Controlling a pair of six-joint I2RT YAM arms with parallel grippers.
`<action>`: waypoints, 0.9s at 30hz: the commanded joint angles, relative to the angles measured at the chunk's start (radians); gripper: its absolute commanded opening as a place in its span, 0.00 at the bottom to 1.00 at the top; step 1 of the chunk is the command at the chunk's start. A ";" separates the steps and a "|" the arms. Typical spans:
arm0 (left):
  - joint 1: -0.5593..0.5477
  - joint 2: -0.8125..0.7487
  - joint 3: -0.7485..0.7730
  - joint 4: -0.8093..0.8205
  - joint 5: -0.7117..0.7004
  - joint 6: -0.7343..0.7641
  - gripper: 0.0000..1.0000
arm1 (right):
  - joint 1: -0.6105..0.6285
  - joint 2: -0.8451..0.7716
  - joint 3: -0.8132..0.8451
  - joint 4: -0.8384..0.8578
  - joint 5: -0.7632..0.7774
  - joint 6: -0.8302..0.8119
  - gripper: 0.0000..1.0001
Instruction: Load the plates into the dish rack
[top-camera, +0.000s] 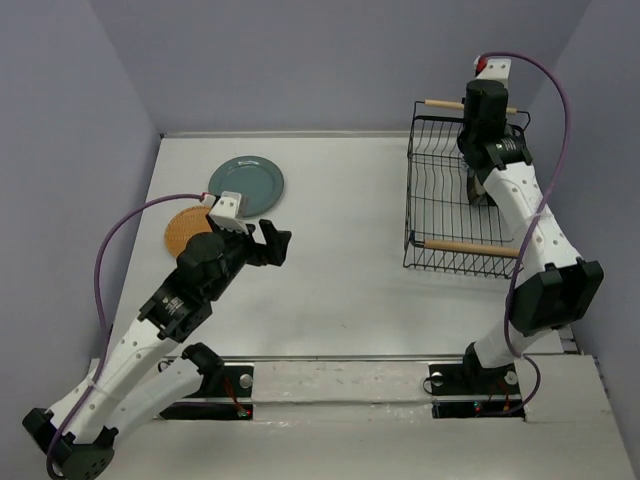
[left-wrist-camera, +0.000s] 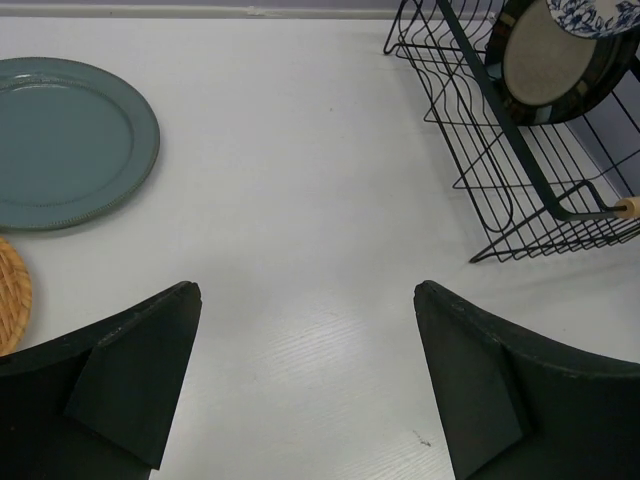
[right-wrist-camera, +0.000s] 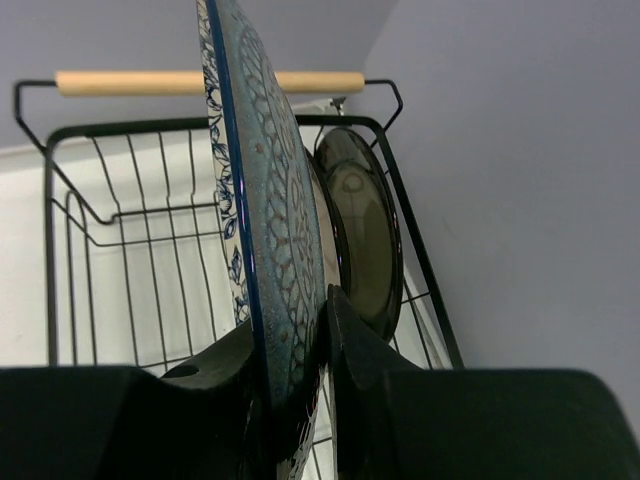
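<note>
Right gripper (right-wrist-camera: 295, 322) clamps round, glazed, blue-flowered plate (right-wrist-camera: 270, 200) upright.

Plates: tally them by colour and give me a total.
Teal plate: 1, on the table
Blue-flowered plate: 1, in the right gripper
Dark-rimmed cream plates: 2, in the rack, one mostly hidden
Total: 4
</note>
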 joint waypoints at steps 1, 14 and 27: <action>-0.019 -0.018 -0.002 0.036 -0.059 0.021 0.99 | -0.053 0.006 0.052 0.130 -0.022 0.016 0.07; -0.036 -0.012 -0.002 0.031 -0.102 0.023 0.99 | -0.156 0.178 0.053 0.136 -0.151 0.079 0.07; -0.039 -0.001 -0.002 0.037 -0.113 0.027 0.99 | -0.174 0.268 0.001 0.157 -0.176 0.062 0.07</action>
